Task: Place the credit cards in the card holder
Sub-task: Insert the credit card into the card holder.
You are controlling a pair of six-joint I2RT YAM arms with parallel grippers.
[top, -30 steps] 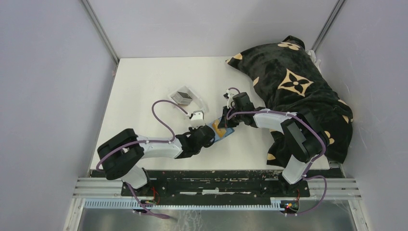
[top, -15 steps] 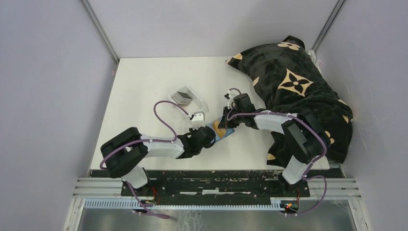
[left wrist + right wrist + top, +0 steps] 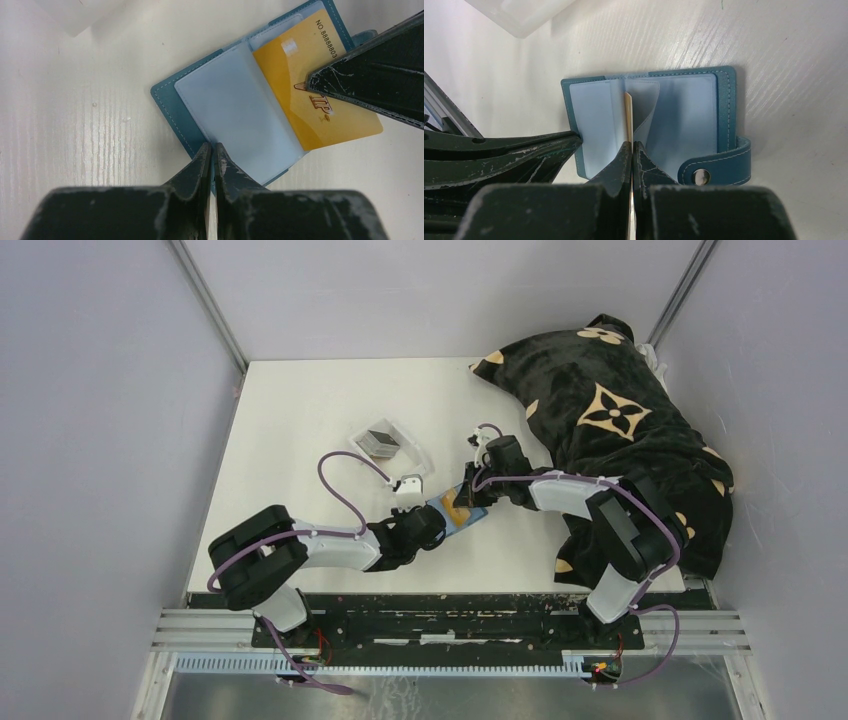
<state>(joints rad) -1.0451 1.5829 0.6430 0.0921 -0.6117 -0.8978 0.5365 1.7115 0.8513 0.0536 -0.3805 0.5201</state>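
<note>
The holder (image 3: 169, 97) lies open near the middle of the table (image 3: 300, 420). The tray (image 3: 415, 455) sits at 11 o'clock from it and has spare cards (image 3: 379, 438) inside.

The left gripper (image 3: 212, 150) has its jaws almost closed and appears to pinch the holder's edge at 6 o'clock in its own view. The right gripper (image 3: 631, 148) is clamped narrow on 1 gold card (image 3: 312, 102). It holds the card on edge, with the far end among the clear sleeves by the spine. I cannot tell whether that end is inside a pocket or only between 2 sleeves.

What could go wrong:
- A curled sleeve (image 3: 649, 107) stands at 1 o'clock from the card's edge. A push could fold it under, so the card would lie loose between leaves instead of in a pocket.
- If the leading corner catches a sleeve lip, more force would probably buckle the plastic or twist the card in its thin grip.
- The left pinch holds only 1 edge, so a drive toward 12 o'clock might pivot the holder or drag it free.
- The 2 grippers work very close together, and a small sideways correction could knock one finger against another.
</note>
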